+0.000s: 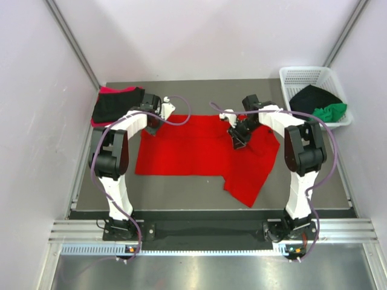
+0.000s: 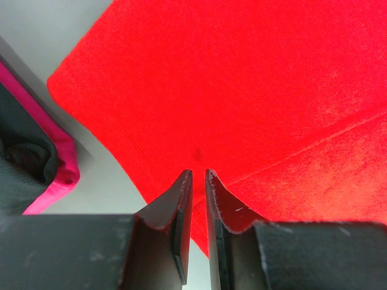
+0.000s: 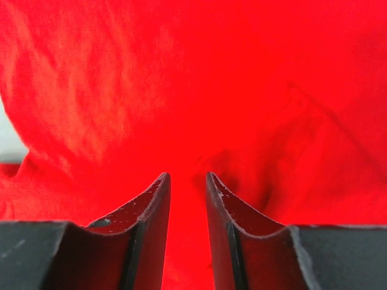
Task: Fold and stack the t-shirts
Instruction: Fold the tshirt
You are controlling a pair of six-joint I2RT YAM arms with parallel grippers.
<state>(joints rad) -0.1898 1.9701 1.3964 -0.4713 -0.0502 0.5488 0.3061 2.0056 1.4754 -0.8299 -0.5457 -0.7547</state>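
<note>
- Now, your red shirt (image 1: 199, 151) lies spread on the desk (image 1: 181, 187) between the two arms. It is mostly flat, with one flap skewed toward the near right corner.
- Your left claw (image 2: 198, 175) sits at the far left corner of that shirt, right over its hem. That is probably the spot to take a corner for the next fold.
- Its jaws are almost pressed together, with only a thin slit between them. You cannot tell from here whether the hem is caught in that slit.
- Your right claw (image 3: 187, 176) is down on the right middle part of the same shirt, where the cloth bunches up around its fingers.
- Its jaws stand partly spread with red cloth filling the gap, but you cannot tell whether they grip it or only rest in it.
- With one claw near the far left corner and one over the right middle, you look set to lift or smooth the cloth evenly.
- The white basket (image 1: 290, 75) at the far right holds a crumpled black shirt (image 1: 311, 96) with a green shirt (image 1: 332, 112) beside it, both waiting unfolded.
- The stack sits at the far left, just beside the left claw. It is a folded dark shirt (image 1: 118, 106) on a pink shirt (image 2: 60, 157), apart from the red one.
</note>
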